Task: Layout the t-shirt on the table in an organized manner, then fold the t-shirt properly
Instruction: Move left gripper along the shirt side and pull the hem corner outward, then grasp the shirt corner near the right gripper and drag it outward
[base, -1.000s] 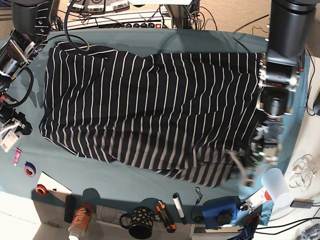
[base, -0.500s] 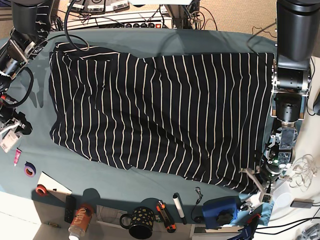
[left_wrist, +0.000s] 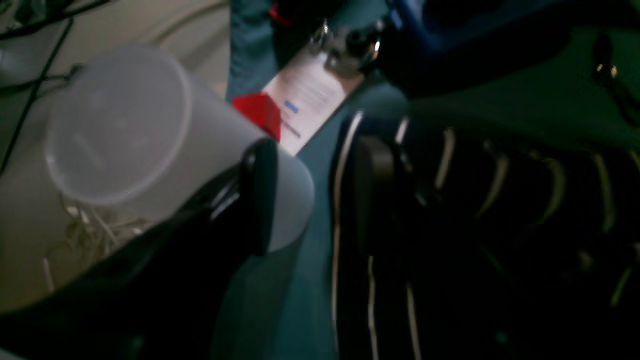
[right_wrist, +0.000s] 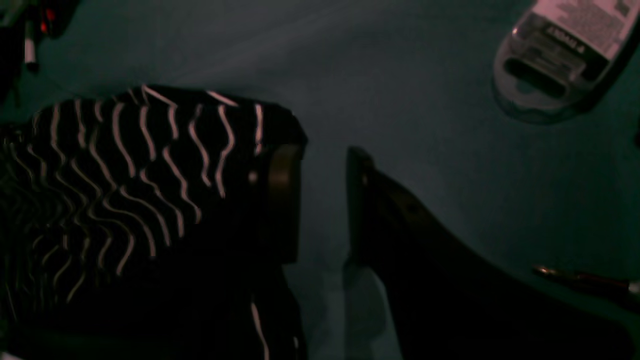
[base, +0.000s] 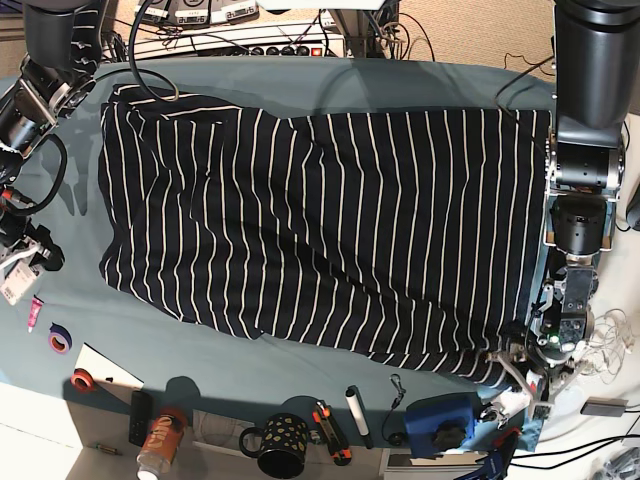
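Teal cloth table (base: 300, 350), dark white-striped t-shirt (base: 320, 220) spread; left gripper (left_wrist: 310, 190) parted at hem: flatten near-right corner before folding.

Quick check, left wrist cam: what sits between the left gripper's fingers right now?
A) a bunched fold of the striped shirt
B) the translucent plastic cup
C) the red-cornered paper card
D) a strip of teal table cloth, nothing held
D: the left gripper stands open with a strip of teal table showing in the gap; the t-shirt edge lies at one finger, the plastic cup behind the other.
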